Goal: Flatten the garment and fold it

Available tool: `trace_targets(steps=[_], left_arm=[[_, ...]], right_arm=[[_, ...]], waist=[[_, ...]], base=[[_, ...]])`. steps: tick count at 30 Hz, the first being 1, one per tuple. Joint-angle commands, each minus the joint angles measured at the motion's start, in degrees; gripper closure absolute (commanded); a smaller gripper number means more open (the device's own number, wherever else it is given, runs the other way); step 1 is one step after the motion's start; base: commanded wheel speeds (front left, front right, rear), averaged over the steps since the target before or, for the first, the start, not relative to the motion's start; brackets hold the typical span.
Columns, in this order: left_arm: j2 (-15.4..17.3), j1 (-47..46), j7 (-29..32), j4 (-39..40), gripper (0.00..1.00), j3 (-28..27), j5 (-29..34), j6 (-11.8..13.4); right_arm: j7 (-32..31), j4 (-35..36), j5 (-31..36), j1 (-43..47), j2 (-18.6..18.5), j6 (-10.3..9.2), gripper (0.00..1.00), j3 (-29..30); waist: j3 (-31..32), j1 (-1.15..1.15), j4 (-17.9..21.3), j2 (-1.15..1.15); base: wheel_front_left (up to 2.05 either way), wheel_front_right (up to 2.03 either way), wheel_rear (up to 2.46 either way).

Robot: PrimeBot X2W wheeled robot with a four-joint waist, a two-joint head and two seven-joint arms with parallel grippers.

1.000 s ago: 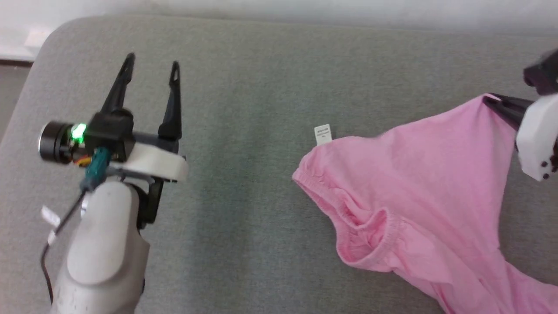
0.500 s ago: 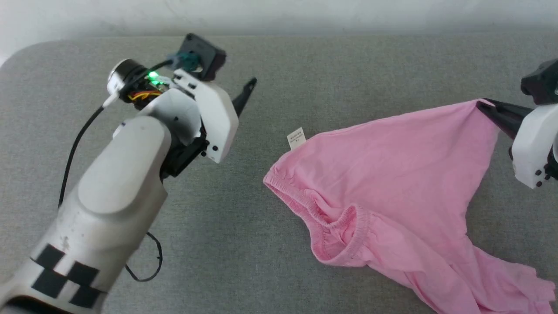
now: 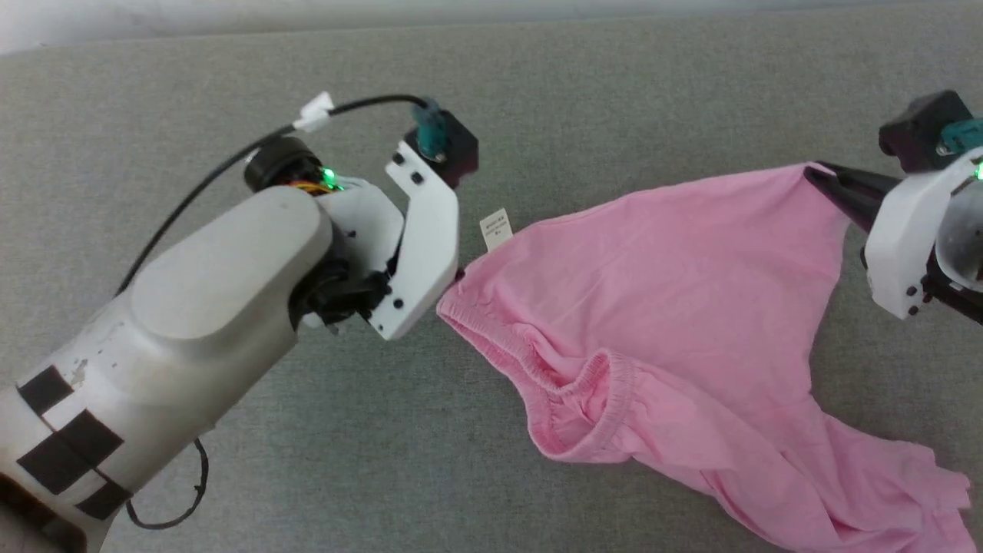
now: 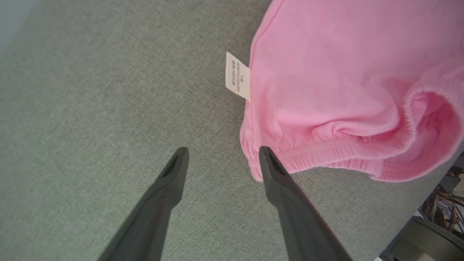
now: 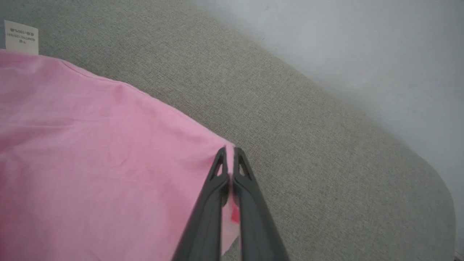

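Nearing the garment (image 4: pixel 326 72), left tool (image 4: pixel 223 150) spread.

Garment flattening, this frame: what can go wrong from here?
1. The right jaws pinch only the garment corner at their tips; a hard pull may slip it free.
2. The left jaws stand open with just the band edge between them; closing now may miss.
3. The loose end lies crumpled and may stay folded.

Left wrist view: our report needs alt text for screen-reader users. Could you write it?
The left tool is open over a grey fabric surface, with one fingertip at the gathered elastic corner of a bright pink garment. A small white label sticks out from the garment's edge just beyond that corner.
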State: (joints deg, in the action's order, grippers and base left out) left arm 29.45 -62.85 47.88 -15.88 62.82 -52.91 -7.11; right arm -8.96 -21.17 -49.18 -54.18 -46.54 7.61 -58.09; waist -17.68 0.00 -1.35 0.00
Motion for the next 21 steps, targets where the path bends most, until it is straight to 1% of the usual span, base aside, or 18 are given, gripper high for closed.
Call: trace_targets(steps=[1, 4, 6, 10, 15, 16, 17, 19, 21], left_arm=[[0.1, -1.3, 0.8, 0.0, 0.0, 1.8, -0.9, -0.4], [0.0, -2.4, 2.6, -0.7, 0.0, 6.1, -1.7, -0.4], [-0.1, -2.7, 3.2, -1.5, 0.0, 7.9, -2.0, -0.4], [-0.5, -2.1, 4.1, -2.8, 0.0, 9.8, -1.7, -0.4], [-0.6, -0.3, 6.2, -2.3, 0.0, 10.4, -1.0, -0.4], [-0.5, 0.0, 6.2, -2.1, 0.6, 10.5, -0.8, -0.4], [-0.6, 0.4, 6.0, -1.9, 1.0, 10.5, -0.5, -0.4], [-0.4, 0.7, 5.4, -1.4, 1.0, 10.5, 0.2, -0.4], [0.1, 0.3, 2.6, -1.6, 1.0, 10.5, 0.3, -0.4]], right_arm=[[0.1, -0.4, 0.4, -1.0, 0.8, -0.12, 1.0, -0.5], [0.2, -1.0, 0.6, -2.2, 1.9, -0.12, 1.0, -1.3], [0.4, -1.4, 0.6, -2.9, 2.8, -0.12, 1.0, -1.8], [0.9, -2.5, 0.7, -4.1, 4.2, -0.12, 1.0, -3.3], [1.8, -3.6, 0.3, -4.9, 4.9, -0.12, 1.0, -4.9], [2.1, -4.0, 0.2, -5.0, 5.0, -0.12, 1.0, -5.3], [2.4, -4.3, 0.0, -5.1, 5.1, -0.12, 1.0, -5.7], [3.1, -4.8, -0.1, -5.4, 5.1, -0.12, 1.0, -6.5], [4.4, -5.3, -0.2, -5.7, 5.0, -0.12, 1.0, -6.9]], waist=[[-1.3, 0.0, 1.1, 0.0], [-2.3, 0.0, 2.0, 0.0], [-3.0, 0.0, 2.8, 0.0], [-4.0, 0.0, 3.9, 0.0], [-4.2, 0.0, 4.3, 0.0], [-4.1, 0.0, 4.3, 0.0], [-3.9, 0.0, 4.2, 0.0], [-3.2, 0.0, 4.0, 0.0], [-2.2, 0.0, 3.6, 0.0]], base=[[0.0, 0.0, 0.0], [0.0, 0.0, 0.0], [0.0, 0.0, 0.0], [0.0, 0.0, 0.0], [0.0, 0.0, 0.0], [0.0, 0.0, 0.0], [0.0, 0.0, 0.0], [0.0, 0.0, 0.0], [0.0, 0.0, 0.0]])
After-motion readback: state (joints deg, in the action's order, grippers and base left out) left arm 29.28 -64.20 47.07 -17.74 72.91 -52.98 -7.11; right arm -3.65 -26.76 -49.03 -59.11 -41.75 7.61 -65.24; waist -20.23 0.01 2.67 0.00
